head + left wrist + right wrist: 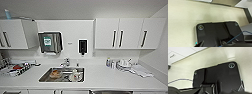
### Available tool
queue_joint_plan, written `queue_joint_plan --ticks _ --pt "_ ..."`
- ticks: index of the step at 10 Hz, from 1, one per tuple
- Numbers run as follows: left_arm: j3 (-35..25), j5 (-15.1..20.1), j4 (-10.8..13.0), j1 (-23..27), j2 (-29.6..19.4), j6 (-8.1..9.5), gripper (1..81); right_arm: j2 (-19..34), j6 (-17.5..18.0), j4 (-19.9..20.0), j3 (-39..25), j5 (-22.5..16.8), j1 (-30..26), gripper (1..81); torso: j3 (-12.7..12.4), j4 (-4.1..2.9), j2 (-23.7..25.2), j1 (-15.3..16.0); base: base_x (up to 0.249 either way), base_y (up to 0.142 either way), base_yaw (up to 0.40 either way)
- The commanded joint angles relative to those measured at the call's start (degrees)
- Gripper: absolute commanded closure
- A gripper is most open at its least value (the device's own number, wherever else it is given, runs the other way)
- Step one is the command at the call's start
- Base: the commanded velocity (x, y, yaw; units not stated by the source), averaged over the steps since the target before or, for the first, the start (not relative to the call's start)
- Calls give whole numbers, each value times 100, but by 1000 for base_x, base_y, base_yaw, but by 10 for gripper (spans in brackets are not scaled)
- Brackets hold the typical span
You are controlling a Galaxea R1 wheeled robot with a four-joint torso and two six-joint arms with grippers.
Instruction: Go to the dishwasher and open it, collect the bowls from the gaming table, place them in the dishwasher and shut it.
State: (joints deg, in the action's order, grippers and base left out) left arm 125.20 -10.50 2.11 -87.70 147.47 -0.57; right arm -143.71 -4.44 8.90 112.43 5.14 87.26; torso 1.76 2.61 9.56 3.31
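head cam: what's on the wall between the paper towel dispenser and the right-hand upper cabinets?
In the head view, a small wall-mounted dispenser with a dark front hangs between the paper towel dispenser and the right upper cabinets. The rest of that stretch is white wall.

You had even, bright light from overhead in the head view: the white worktop [120, 77] and wall cabinets [126, 33] looked washed out, with soft shadows beneath the cabinets. The sink [61, 74] was a darker patch. Everything was blurred and blocky, and straight edges bowed toward the corners. In both wrist views, the dark plates were soft, with pale, dimmer floor behind.
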Motion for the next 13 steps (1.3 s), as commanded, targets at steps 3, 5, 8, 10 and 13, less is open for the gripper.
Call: queue_joint_plan --ticks 3,5,8,10,13 --pt "-1706 -646 62 223 -1770 31 10 1534 22 173 -1882 -514 -766 10 0 0 1210 773 0 0 0" --pt "-2491 -954 62 231 -2520 31 10 1879 31 305 -2297 -550 -968 10 500 0 975 610 0 0 0" --pt "-3748 -1227 79 362 -3575 31 10 2292 31 499 -2877 -550 -1259 10 1030 0 1530 953 0 0 0" --pt "-4371 -1218 79 660 -4066 31 10 2459 39 595 -3027 -506 -1390 10 870 0 1924 1200 0 0 0" --pt "-5345 -1130 79 1311 -4777 40 10 2468 39 622 -3114 -497 -1654 10 1010 0 2426 1519 0 0 0"
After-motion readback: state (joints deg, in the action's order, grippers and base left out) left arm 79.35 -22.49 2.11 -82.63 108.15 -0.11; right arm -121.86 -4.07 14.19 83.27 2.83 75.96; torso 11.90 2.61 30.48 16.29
